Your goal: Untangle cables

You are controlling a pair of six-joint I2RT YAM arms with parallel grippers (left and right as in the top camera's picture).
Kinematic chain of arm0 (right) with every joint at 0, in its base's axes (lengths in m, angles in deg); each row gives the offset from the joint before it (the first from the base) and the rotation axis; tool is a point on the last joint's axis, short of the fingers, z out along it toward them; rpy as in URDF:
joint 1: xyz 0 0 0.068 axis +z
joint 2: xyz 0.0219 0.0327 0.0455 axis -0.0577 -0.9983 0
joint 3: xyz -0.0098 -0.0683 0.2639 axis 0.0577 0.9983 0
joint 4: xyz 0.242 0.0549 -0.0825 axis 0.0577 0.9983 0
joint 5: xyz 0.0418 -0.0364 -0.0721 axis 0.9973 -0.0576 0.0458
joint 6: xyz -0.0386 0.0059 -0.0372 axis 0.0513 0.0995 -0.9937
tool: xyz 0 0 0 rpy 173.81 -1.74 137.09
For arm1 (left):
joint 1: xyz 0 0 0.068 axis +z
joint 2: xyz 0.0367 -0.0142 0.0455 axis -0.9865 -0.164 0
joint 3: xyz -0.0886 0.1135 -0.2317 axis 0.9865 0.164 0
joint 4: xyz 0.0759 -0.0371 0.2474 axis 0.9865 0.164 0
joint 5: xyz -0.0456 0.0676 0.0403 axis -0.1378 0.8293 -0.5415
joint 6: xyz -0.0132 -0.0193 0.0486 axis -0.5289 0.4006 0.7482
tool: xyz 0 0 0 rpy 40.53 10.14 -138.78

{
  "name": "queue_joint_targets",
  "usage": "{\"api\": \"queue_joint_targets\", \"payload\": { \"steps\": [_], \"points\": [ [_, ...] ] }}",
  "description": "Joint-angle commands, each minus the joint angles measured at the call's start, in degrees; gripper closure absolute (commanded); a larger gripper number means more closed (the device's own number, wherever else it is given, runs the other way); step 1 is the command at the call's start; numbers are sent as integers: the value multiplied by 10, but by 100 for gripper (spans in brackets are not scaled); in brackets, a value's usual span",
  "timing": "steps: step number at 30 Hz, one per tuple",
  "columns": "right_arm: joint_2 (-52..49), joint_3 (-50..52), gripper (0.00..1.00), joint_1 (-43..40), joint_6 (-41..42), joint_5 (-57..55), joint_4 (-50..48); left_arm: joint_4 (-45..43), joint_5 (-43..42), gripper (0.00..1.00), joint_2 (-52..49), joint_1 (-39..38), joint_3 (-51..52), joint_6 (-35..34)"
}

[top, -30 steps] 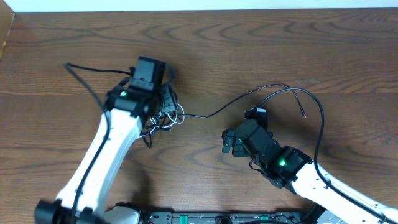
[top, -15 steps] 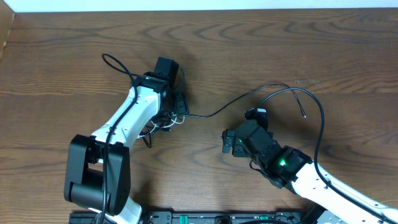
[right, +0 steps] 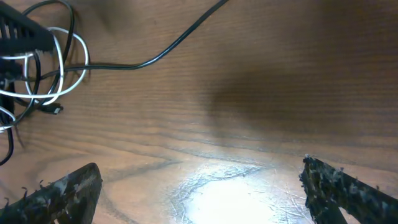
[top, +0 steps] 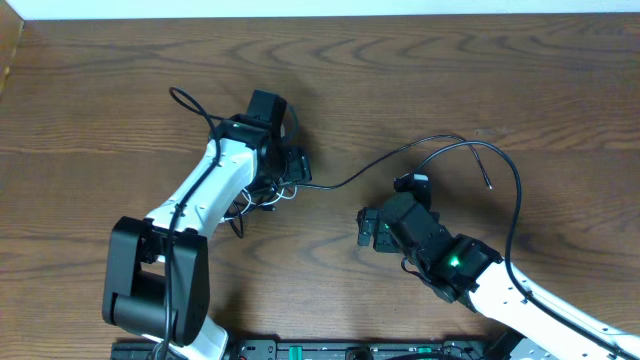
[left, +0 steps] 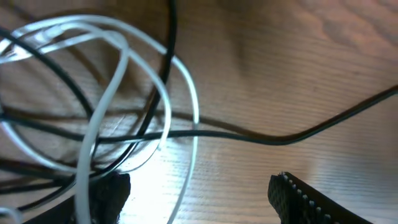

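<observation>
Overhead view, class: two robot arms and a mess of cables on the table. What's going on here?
The left gripper hangs open low over the tangle of cables. A loop of the white cable shows between its fingers but is not pinched. One black cable trails out of the knot toward the right side of the table. The right gripper hovers open over bare wood, holding nothing. The cables are not yet untangled.

White cable [left: 186, 81] loops across black cables [left: 273, 140] beside the wide-spread gripper [left: 199, 193].
</observation>
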Motion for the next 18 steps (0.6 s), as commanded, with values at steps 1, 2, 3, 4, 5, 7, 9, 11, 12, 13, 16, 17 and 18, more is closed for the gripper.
{"api": "queue_joint_targets", "payload": {
  "steps": [1, 2, 3, 4, 5, 7, 9, 11, 12, 13, 16, 17, 18],
  "points": [
    [0, -6, 1, 2, 0, -14, 1, -15, -54, 22, 1, 22, 15, 16],
    [0, -6, 1, 2, 0, -14, 1, -23, -69, 22, 1, 30, 21, 17],
    [0, -6, 1, 2, 0, -14, 1, -29, -81, 21, 1, 37, 26, 19],
    [0, -6, 1, 2, 0, -14, 1, -37, -98, 21, 1, 44, 32, 23],
    [0, -6, 1, 2, 0, -14, 1, -47, -121, 20, 1, 53, 40, 30],
    [0, -6, 1, 2, 0, -14, 1, -67, -170, 20, 1, 69, 55, 45],
    [0, -6, 1, 2, 0, -14, 1, -88, -224, 20, 1, 85, 70, 56],
    [0, -6, 1, 2, 0, -14, 1, -96, -255, 21, 1, 101, 77, 57],
    [0, -6, 1, 2, 0, -14, 1, -96, -262, 21, 1, 110, 77, 59],
    [0, -6, 1, 2, 0, -14, 1, -96, -268, 21, 1, 115, 77, 66],
    [0, -6, 1, 2, 0, -13, 2, -97, -274, 21, 1, 124, 77, 87],
    [0, -6, 1, 2, 0, -13, 2, -97, -274, 21, 1, 125, 78, 90],
    [0, -6, 1, 2, 0, -13, 3, -97, -274, 21, 1, 125, 79, 93]
  ]
}}
